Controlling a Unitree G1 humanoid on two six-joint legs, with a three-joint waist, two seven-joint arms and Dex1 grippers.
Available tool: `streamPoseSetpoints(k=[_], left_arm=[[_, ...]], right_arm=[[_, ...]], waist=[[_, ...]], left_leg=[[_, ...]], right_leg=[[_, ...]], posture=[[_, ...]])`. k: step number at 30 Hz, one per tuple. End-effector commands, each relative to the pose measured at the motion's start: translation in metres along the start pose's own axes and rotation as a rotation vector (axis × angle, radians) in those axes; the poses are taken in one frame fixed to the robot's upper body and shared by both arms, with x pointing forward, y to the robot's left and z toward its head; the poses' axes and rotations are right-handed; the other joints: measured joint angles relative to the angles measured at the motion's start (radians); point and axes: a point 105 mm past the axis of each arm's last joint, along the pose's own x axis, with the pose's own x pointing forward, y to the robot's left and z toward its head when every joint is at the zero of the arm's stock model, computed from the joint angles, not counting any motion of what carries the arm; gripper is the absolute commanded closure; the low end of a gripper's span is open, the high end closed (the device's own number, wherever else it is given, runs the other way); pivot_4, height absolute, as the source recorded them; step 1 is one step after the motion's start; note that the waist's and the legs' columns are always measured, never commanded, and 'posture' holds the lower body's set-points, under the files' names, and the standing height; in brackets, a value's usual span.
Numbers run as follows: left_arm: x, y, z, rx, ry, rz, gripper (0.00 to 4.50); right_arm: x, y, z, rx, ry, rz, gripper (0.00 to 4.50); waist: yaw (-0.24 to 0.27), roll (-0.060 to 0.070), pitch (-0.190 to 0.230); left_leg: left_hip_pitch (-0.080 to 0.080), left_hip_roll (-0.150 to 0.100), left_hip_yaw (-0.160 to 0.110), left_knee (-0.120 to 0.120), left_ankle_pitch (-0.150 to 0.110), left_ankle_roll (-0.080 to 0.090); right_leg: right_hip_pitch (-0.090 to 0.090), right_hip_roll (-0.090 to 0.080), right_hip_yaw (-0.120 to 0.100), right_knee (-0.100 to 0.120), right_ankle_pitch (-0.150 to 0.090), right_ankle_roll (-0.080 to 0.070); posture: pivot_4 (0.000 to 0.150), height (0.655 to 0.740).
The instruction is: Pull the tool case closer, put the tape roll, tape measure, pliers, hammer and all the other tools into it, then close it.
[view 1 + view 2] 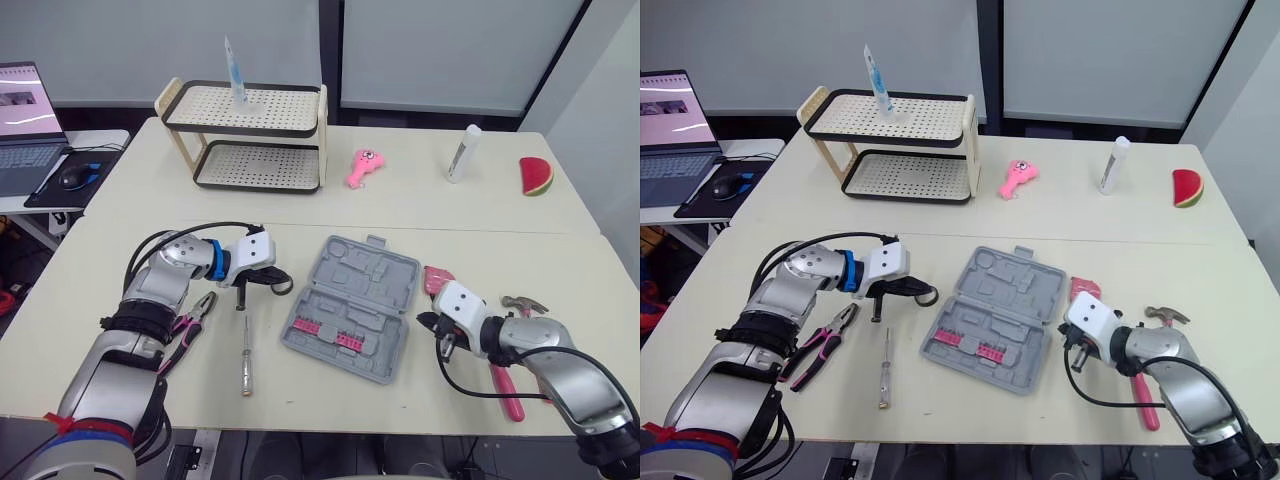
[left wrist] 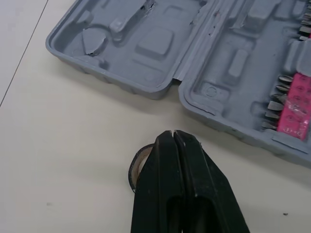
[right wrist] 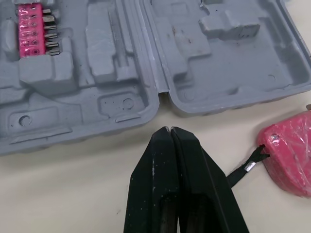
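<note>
Grey tool case [image 1: 350, 308] open; left gripper [image 2: 173, 133] at its nine o'clock by the tape roll [image 2: 137, 165], right gripper [image 3: 170, 130] at three, both pinched tight.

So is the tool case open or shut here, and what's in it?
Open: the tool case lies flat, both halves spread. Only the pink bit racks sit in it; the other moulded slots are empty.

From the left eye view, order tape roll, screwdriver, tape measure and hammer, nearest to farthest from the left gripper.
1. tape roll, at the left gripper.
2. screwdriver, toward the table's front edge.
3. tape measure, right of the tool case.
4. hammer, far right.
</note>
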Motion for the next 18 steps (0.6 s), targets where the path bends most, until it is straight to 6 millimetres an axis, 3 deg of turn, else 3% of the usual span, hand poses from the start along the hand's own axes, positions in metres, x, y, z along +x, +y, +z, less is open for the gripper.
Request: streamPoseSetpoints(k=[1,18], left_arm=[[0.007,0.005,0.004,0.043,0.009,0.009,4.50],[0.037,0.008,0.010,0.088,0.038,-0.007,4.50]], right_arm=[[0.004,-0.005,0.005,-0.034,-0.007,-0.026,4.48],[0.021,-0.008,0.008,-0.059,0.006,-0.017,4.48]], waist=[[0.001,0.000,0.000],[0.000,0.000,0.000]], left_leg=[[0.000,0.000,0.000,0.001,0.000,0.000],[-0.001,-0.001,-0.002,0.003,0.000,0.000]], right_leg=[[0.000,0.000,0.000,0.000,0.000,0.001],[0.000,0.000,-0.001,0.001,0.001,0.001]], posture=[[0.150,0.7350],[0.150,0.7350]])
